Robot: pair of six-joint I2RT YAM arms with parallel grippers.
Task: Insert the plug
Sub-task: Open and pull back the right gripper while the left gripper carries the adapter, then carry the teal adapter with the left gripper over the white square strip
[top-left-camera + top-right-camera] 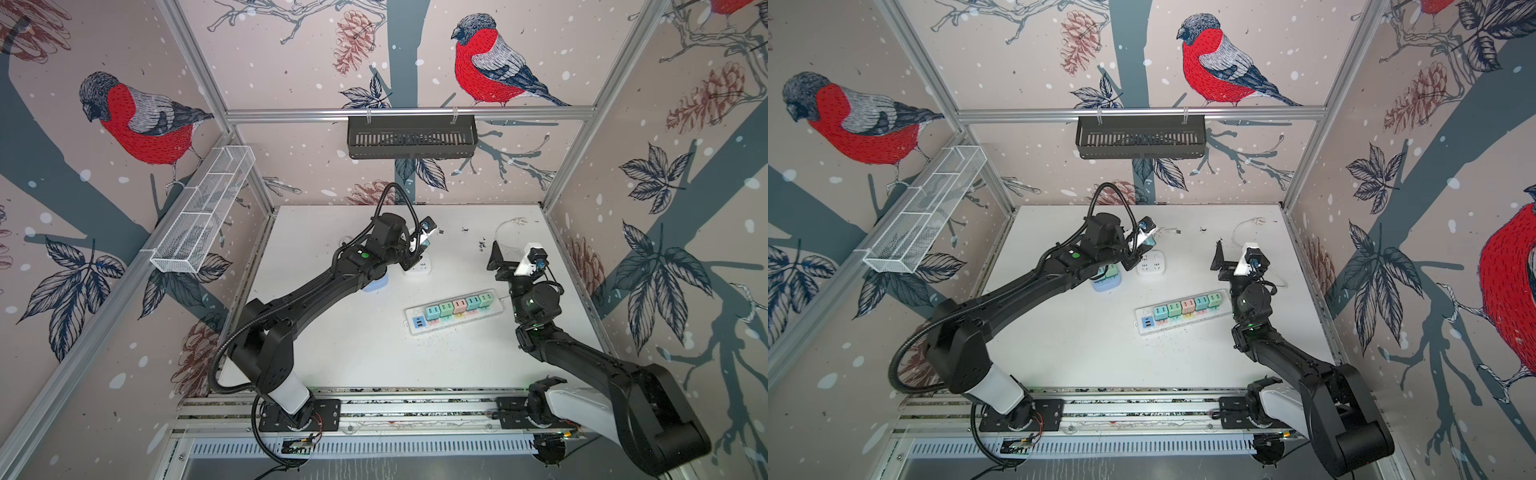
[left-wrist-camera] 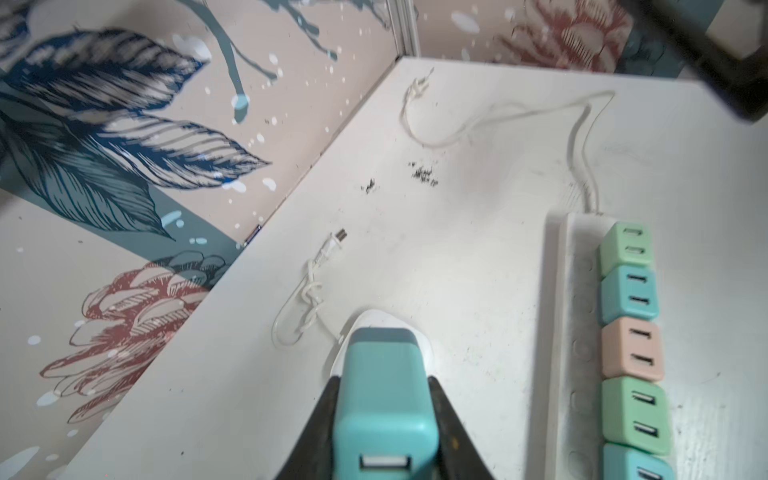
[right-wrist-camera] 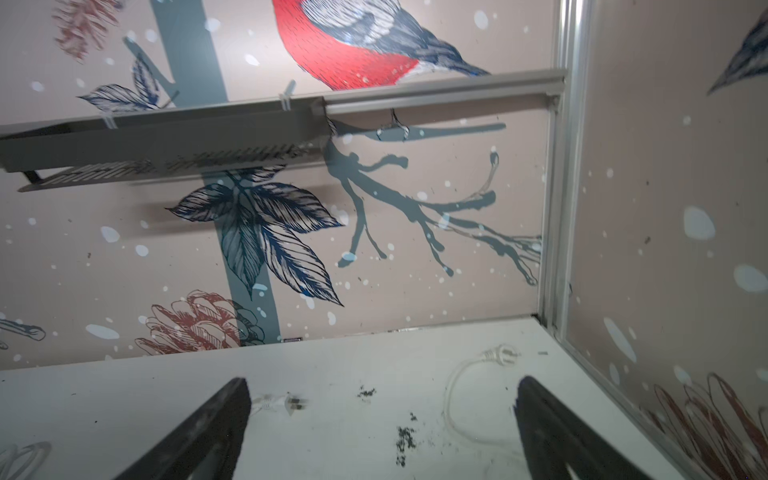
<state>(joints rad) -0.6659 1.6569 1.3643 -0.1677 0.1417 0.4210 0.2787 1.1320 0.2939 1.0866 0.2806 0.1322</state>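
My left gripper [image 2: 384,380] is shut on a teal plug [image 2: 384,415], a cube-shaped charger with its USB port facing the camera. Under it sits a white square socket block [image 2: 376,318] on the table. In both top views the left gripper [image 1: 420,248] [image 1: 1145,246] hovers just over that block [image 1: 420,269] [image 1: 1151,264] at the back middle. My right gripper [image 3: 382,390] is open and empty, raised above the table's right side [image 1: 493,257] [image 1: 1217,257]. Whether the plug's prongs touch the block is hidden.
A white power strip [image 1: 415,326] [image 2: 575,332] carrying several coloured plugs lies at centre right. A blue holder [image 1: 1105,284] with more plugs sits under the left arm. Loose white cords [image 2: 457,133] [image 3: 451,399] lie at the back. A black basket [image 1: 411,137] and a wire basket [image 1: 203,208] hang on the walls.
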